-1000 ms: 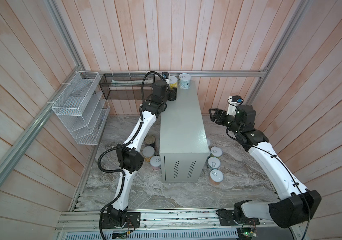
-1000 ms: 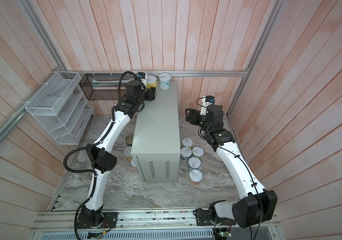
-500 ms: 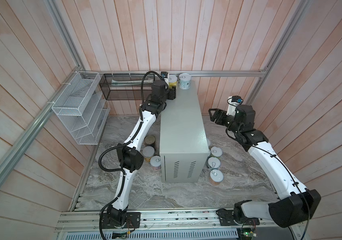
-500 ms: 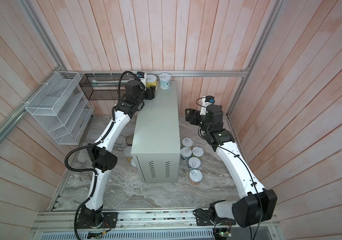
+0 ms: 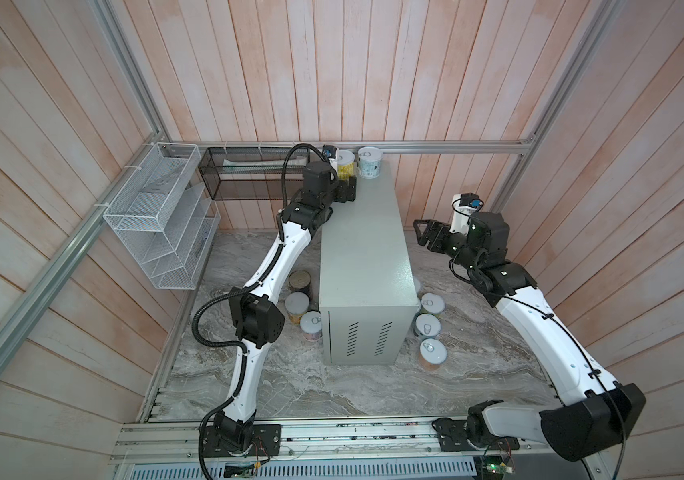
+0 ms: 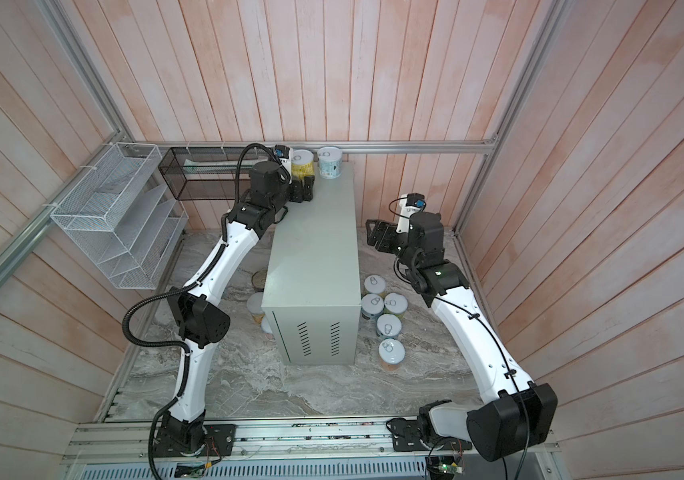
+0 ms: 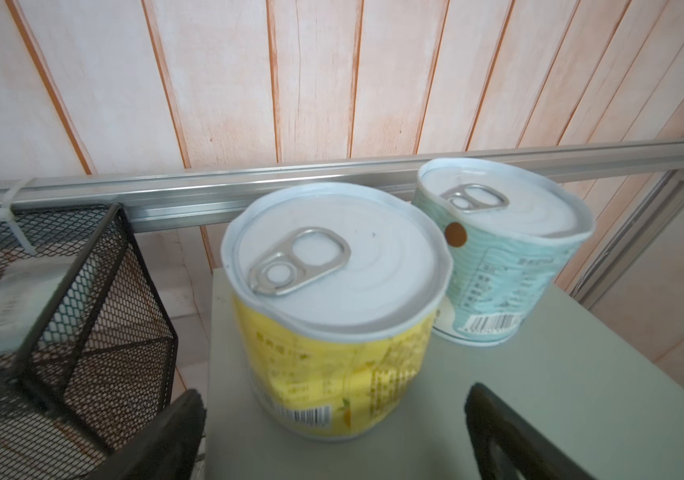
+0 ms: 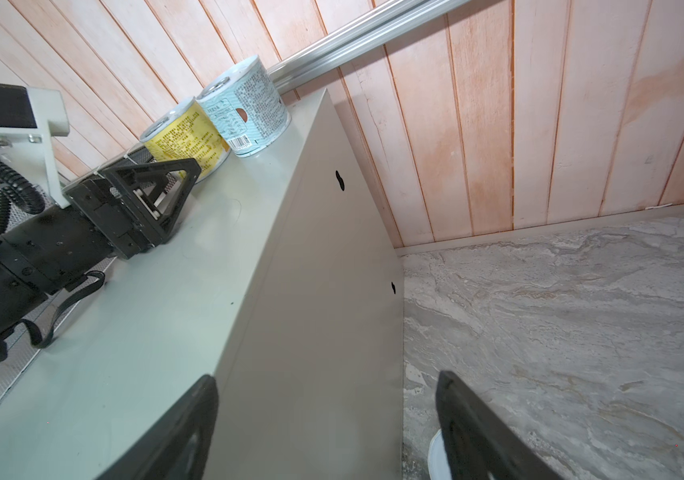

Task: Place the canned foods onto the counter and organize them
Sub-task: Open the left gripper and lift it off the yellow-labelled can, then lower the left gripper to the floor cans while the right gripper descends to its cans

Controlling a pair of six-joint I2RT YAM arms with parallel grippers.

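Now a yellow can (image 7: 332, 332) sits on the counter's (image 7: 539, 395) far left corner.
Left pincer (image 7: 334, 395) and right pincer (image 8: 327, 386) gape, empty; a crooked left retreat could knock it off.

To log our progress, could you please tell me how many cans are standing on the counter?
2. A yellow-labelled can and a pale-blue can stand side by side at the counter's far end, by the back wall; none seems hidden there.
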